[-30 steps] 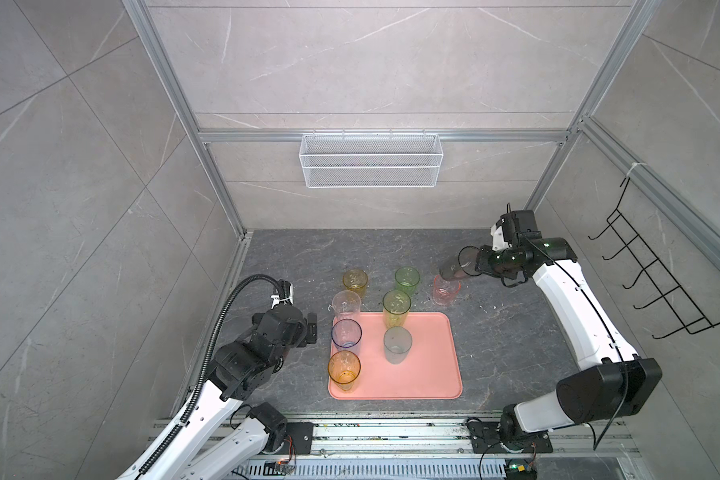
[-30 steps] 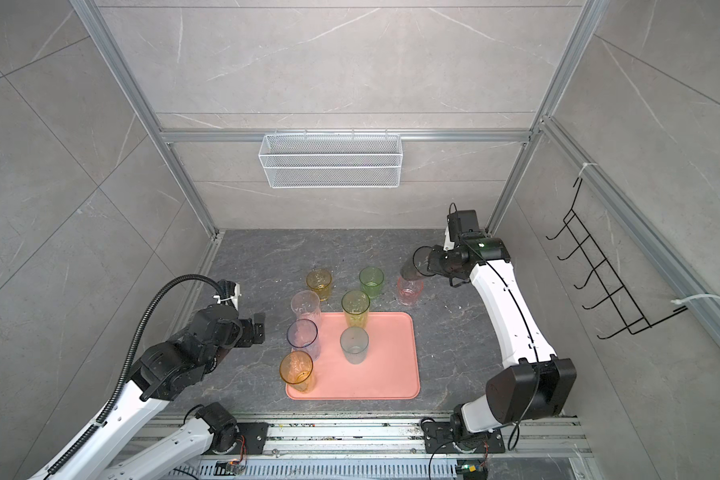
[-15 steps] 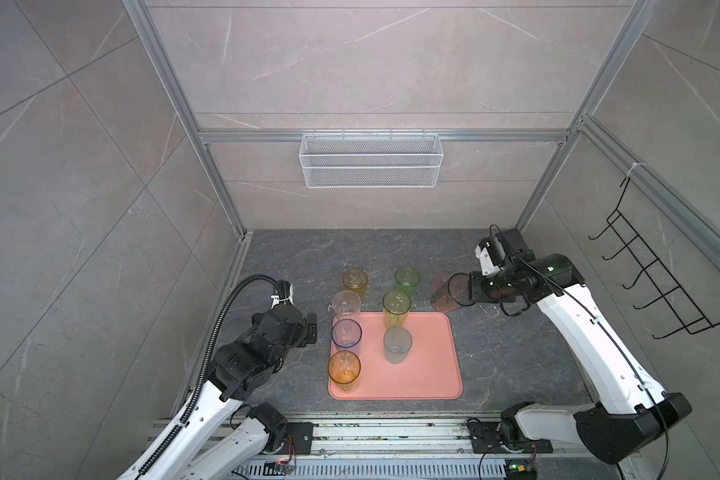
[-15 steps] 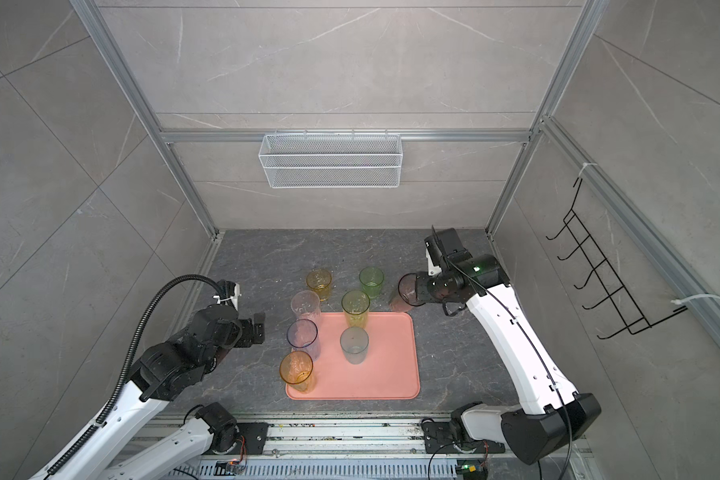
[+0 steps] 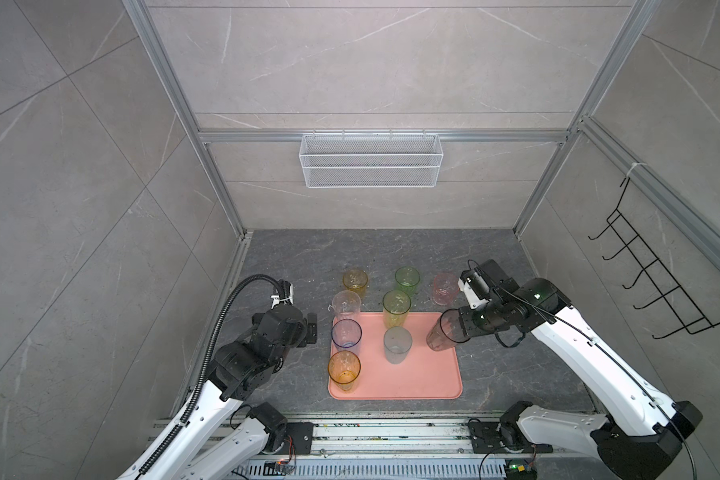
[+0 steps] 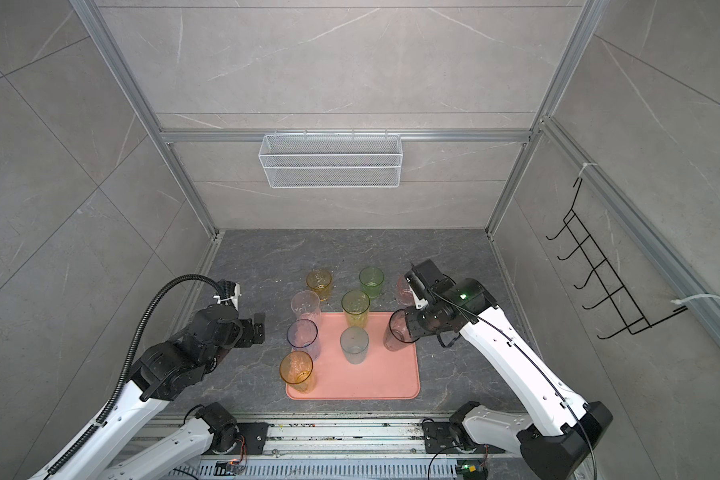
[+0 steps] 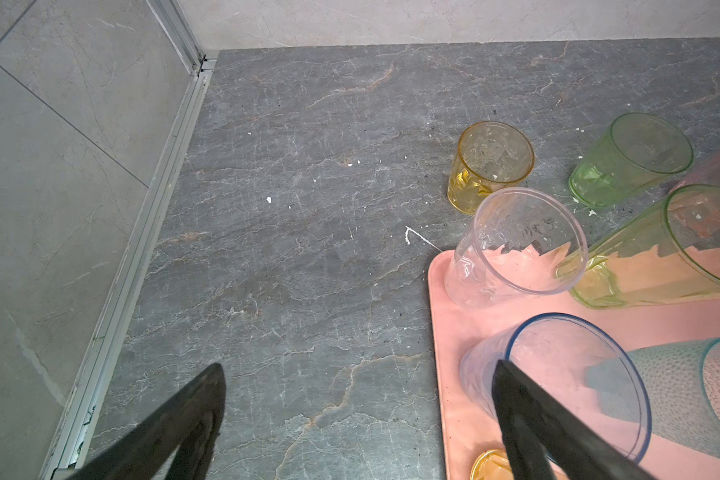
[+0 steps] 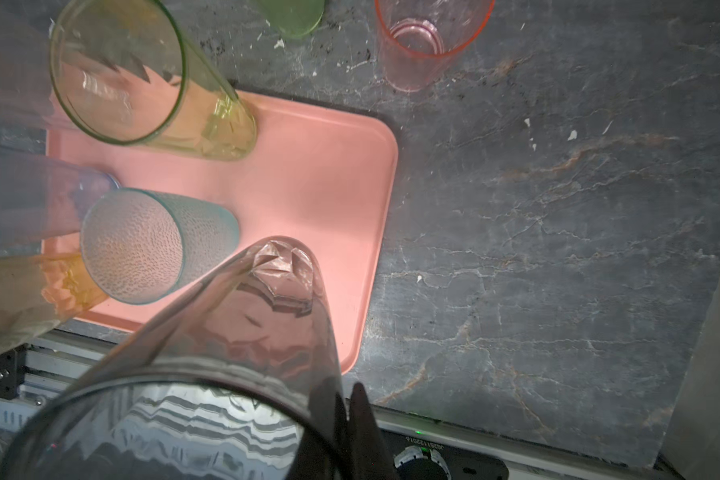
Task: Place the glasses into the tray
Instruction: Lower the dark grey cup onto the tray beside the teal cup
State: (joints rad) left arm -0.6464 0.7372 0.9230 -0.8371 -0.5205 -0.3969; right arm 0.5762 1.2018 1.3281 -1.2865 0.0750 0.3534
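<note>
The salmon-pink tray (image 5: 416, 382) (image 8: 316, 166) lies near the front of the table. Blue (image 5: 346, 332), teal-grey (image 5: 398, 344), amber (image 5: 344, 370), tall green (image 5: 396, 307) and clear (image 7: 516, 245) glasses stand on it. A short amber glass (image 5: 355, 282), a short green glass (image 5: 407, 280) and a pink glass (image 5: 445, 289) stand on the table behind it. My right gripper (image 5: 460, 328) (image 8: 346, 399) is shut on the rim of a smoky black glass (image 5: 443, 332) (image 8: 242, 332), held tilted over the tray's right side. My left gripper (image 5: 310, 328) (image 7: 358, 365) hangs open left of the tray, holding nothing.
A white wire-mesh basket (image 5: 371, 166) hangs on the back wall. A black hook rack (image 5: 649, 282) is on the right wall. An aluminium rail (image 5: 391, 432) runs along the front edge, and the left wall (image 7: 59, 166) stands close to my left arm.
My right arm has carried the smoky black glass from beside the pink glass at the back right forward to over the tray's right side. The left arm has not moved.
</note>
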